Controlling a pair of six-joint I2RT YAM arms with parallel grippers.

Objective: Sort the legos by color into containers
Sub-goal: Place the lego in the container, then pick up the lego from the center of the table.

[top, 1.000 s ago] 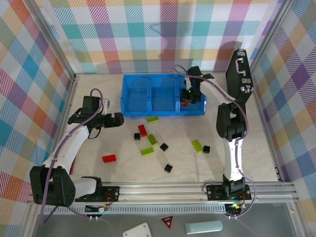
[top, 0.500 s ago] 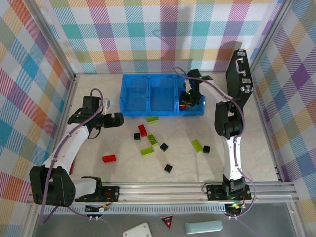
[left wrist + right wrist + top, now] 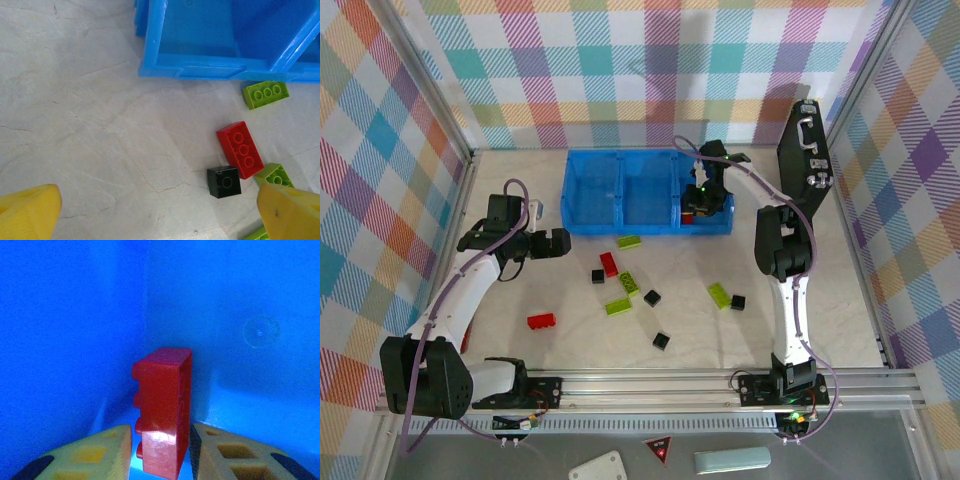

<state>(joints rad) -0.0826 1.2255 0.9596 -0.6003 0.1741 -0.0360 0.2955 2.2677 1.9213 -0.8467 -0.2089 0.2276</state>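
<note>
While the right end effector (image 3: 698,206) hangs low inside the right-hand compartment (image 3: 723,222) of the bright blue low-walled plastic tray (image 3: 620,229), its yellow fingers (image 3: 100,450) are letting go of a red oblong plastic brick (image 3: 162,405). The brick lies on its long side, studs to the left in the wrist view, close to a corner of the blue walls. Let go that low, it should settle without bouncing out, which would make this the red compartment. The left end effector (image 3: 558,242) is spread wide above the pale marbled bench (image 3: 820,330), just left of the tray. It is probably keeping clear while near the loose pieces: a second red brick (image 3: 240,149), a small black square brick (image 3: 224,182) just beside it, and a lime-green brick (image 3: 265,94) by the tray's front wall.
</note>
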